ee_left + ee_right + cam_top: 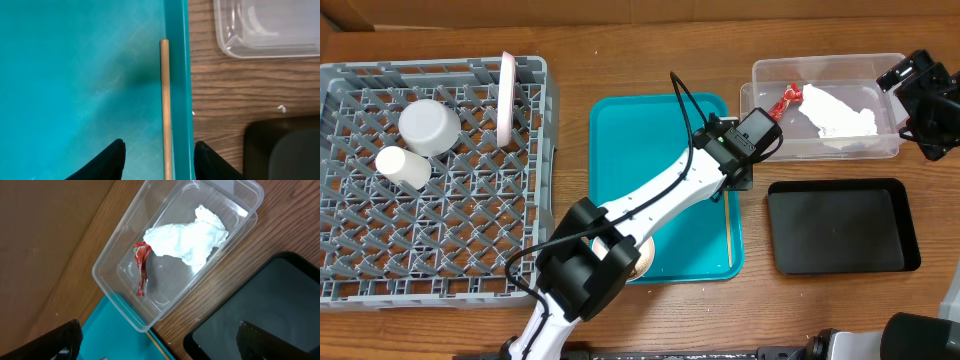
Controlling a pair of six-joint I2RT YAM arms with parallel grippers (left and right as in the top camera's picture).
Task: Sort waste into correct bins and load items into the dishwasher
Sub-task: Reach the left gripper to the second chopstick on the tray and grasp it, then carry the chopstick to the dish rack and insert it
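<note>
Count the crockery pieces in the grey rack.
3: a bowl near the rack's middle, a small cup lying beside it, a pinkish plate on edge by the right wall. The left arm covers one near corner.

the dish rack (440, 250) stands left of the serving tray (630, 130); right of it the tub (770, 140) lies behind the shallow tray (835, 225). the wrapper (786, 100) and napkin (840, 112) lie in the tub, a chopstick (165, 110) along the serving tray's right wall.
</note>
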